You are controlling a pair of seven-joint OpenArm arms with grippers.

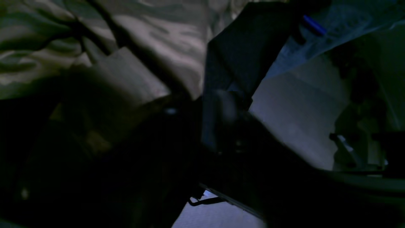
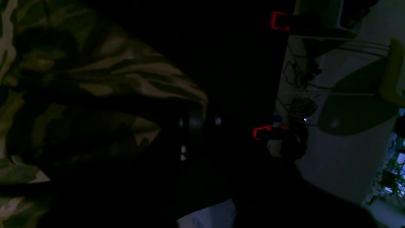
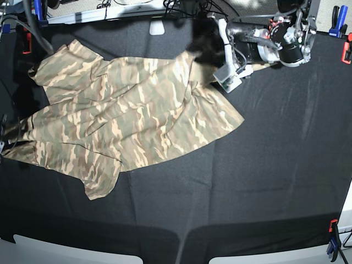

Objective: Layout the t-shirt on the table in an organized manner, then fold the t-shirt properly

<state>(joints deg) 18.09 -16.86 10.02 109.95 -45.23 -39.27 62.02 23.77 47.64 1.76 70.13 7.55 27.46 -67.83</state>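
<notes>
The t-shirt (image 3: 126,118) is pinched at its edge by the right gripper (image 3: 6,137) so it can be drawn flat on the table (image 3: 264,165), while the left gripper (image 3: 212,66) is above the table near the shirt's edge, its fingers opening.

Red clamps (image 2: 279,21) and blue clamps (image 3: 335,13) grip the edges of the black cloth. Beyond the edge, a pale floor (image 2: 335,158) shows tangled cables (image 2: 297,74), a green chair (image 2: 357,104) and a potted plant (image 2: 392,180).

T-shirt (image 3: 132,115): soft matt camouflage cloth, wrinkled. Table (image 3: 264,181): matt black cloth cover.
</notes>
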